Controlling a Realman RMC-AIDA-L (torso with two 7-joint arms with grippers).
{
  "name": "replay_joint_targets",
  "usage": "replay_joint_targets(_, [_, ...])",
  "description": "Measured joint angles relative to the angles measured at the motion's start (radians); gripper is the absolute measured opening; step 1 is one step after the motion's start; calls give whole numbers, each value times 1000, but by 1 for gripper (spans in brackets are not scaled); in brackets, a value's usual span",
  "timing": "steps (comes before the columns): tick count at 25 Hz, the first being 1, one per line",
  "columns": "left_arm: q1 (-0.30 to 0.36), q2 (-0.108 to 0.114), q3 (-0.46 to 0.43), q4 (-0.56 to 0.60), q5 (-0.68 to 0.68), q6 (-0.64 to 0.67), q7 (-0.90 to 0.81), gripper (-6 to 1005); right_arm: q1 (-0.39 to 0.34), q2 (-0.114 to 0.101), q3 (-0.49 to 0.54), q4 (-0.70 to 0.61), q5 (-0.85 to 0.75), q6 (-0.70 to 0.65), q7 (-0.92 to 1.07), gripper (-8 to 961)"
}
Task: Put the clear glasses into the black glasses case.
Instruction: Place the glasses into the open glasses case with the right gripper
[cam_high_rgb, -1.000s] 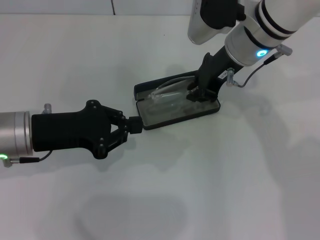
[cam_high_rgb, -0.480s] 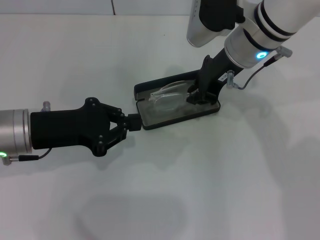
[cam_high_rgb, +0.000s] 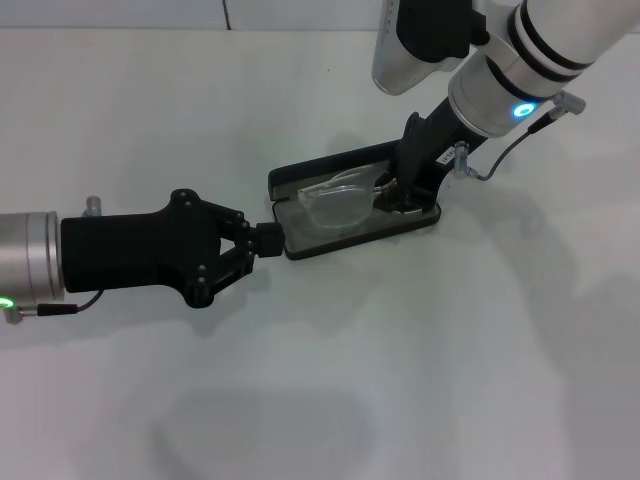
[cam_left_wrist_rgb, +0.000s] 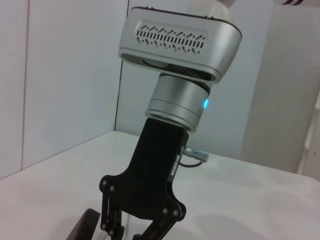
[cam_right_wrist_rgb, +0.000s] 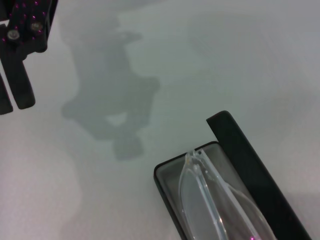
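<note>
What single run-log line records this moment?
left claw: shut on open black hard glasses case | right claw: holding clear plastic glasses in case

No readable text, brand, number or sign found in any view. Small white label (cam_high_rgb: 443, 153) noted on black wrist link of right arm in head view; print on it too small to read. Lid of black glasses case (cam_high_rgb: 330, 166) checked from head view and right wrist view: no lettering made out. Perforated slot pattern (cam_left_wrist_rgb: 171, 39) on silver arm housing in left wrist view: vent holes only, not characters.
</note>
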Motion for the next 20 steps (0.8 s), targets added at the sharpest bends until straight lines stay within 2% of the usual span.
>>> replay_joint_targets(20, [-3, 0, -1, 0, 0, 0, -3, 51, -16, 0, -29, -2, -4, 22, 3, 183])
